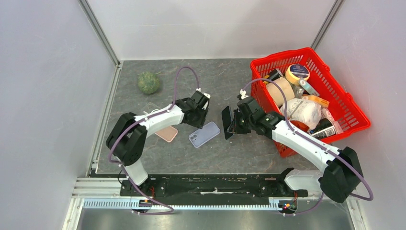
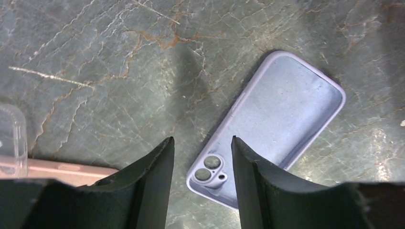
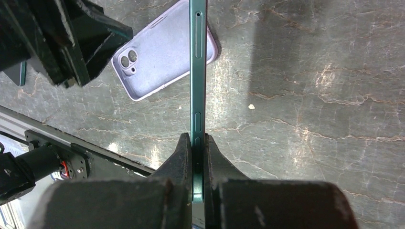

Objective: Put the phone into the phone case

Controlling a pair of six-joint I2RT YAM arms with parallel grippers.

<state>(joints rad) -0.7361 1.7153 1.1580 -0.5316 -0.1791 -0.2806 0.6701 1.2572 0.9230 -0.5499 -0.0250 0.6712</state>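
Phone: dark green slim phone (image 3: 197, 71), clear of the desk, seen edge-on from the right wrist.
Right tool: right tool (image 3: 197, 139) clamped narrow on the phone's lower end, one finger on each flat face.
Case: lilac soft phone case (image 2: 282, 119) with two round camera openings, lying flat on the desk with a raised rim all round. In the top view the phone is near it at 2 o'clock.
Left tool: left tool (image 2: 201, 141) hovers over the case's camera end. Its jaws are partly spread and grip nothing. In the top view the case lies at its 6 o'clock.
Desk: grey-green veined stone-look desk (image 1: 215, 81).
Neighbours (top view, from the case): flat pink slab (image 1: 166, 133) close by at 9 o'clock, with a clear plastic case (image 1: 152, 108) beside it; round green ball (image 1: 148, 82) well apart at 10 o'clock.
Basket: red plastic mesh basket (image 1: 354, 115) at 2 o'clock, filled with mixed packets and rolls.
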